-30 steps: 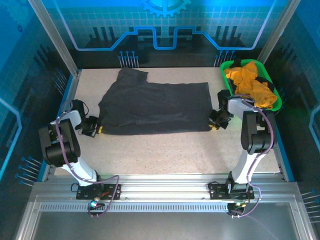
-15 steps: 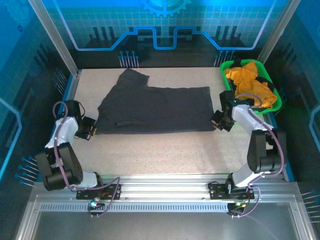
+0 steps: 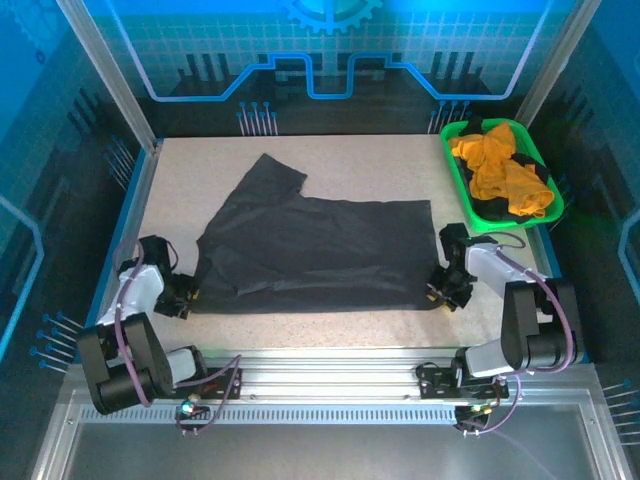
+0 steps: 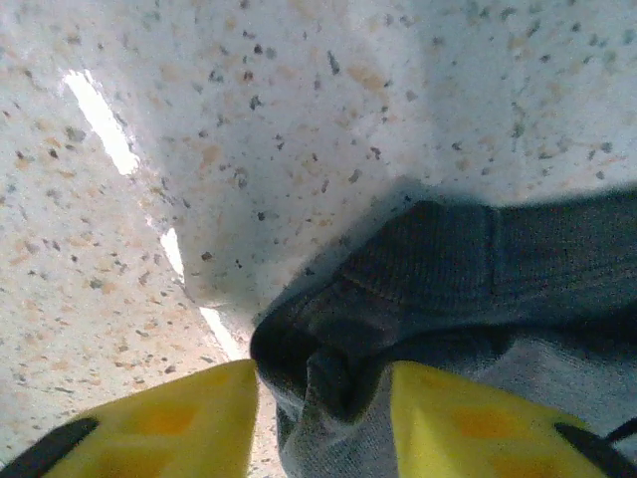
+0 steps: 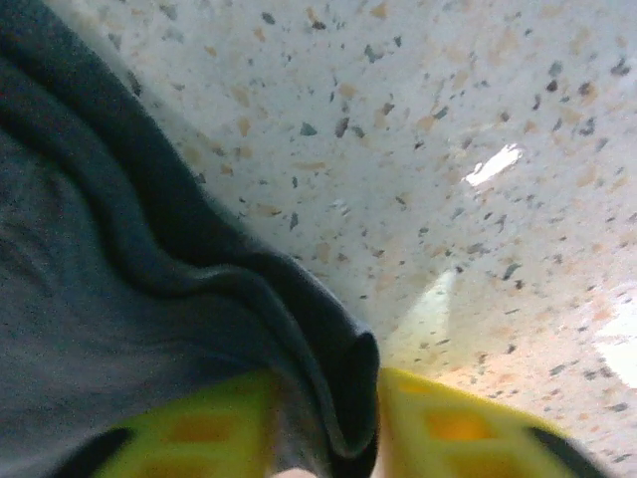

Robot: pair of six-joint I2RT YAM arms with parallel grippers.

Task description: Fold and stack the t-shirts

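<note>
The charcoal-grey t-shirt (image 3: 310, 250) lies spread across the middle of the table, one sleeve pointing to the far left. My left gripper (image 3: 187, 297) is opening at its near left corner; the bunched grey hem (image 4: 328, 368) sits between the yellow fingers (image 4: 169, 423). On the opposite side, my right gripper (image 3: 440, 293) is opening at the near right corner, with a folded edge of grey cloth (image 5: 338, 398) between its yellow pads (image 5: 448, 428). The orange-yellow t-shirt (image 3: 500, 175) lies crumpled in the green basket (image 3: 455, 172).
The green basket stands at the back right corner of the speckled table (image 3: 330, 330). Blue side rails (image 3: 135, 190) border the table, and an aluminium frame (image 3: 330, 380) runs along the near edge by both arm bases.
Both grippers have pulled toward the near edge, dragging the grey shirt's front edge with them. The shirt has shifted nearer and slightly right.
</note>
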